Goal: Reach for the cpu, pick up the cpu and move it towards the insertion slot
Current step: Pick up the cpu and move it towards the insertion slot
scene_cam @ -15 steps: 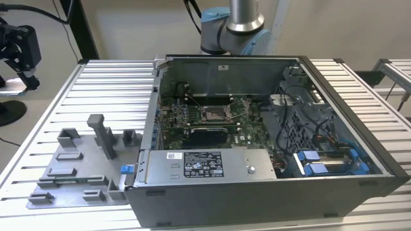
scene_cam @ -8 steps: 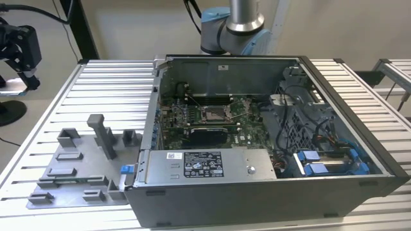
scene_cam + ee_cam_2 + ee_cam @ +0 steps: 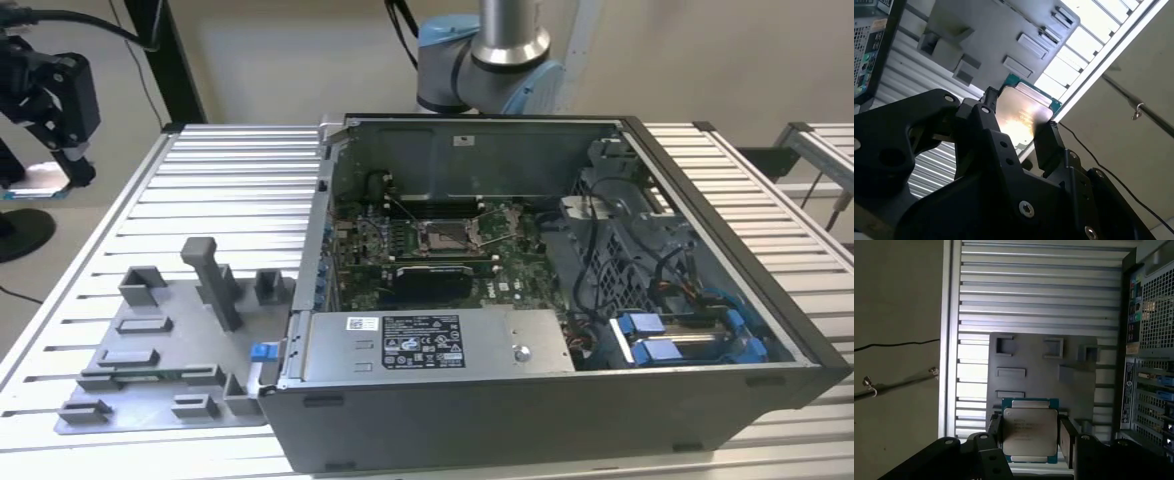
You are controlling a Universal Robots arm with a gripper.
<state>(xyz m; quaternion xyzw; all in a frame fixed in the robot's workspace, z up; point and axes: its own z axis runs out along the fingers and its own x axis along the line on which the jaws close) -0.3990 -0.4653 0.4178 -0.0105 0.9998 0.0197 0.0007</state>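
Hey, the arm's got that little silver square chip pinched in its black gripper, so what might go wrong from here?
1. The black gripper pinches the silver square cpu only by two opposite edges, up near the ribbed metal table edge; a slip could drop it.
2. The shiny-framed insertion slot lies low inside the open grey computer case, with black cables close by; case walls or cables might snag the gripper.

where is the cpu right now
The cpu is held in the gripper in both wrist views; it's at the exterior view's far left, beyond the grey tray.
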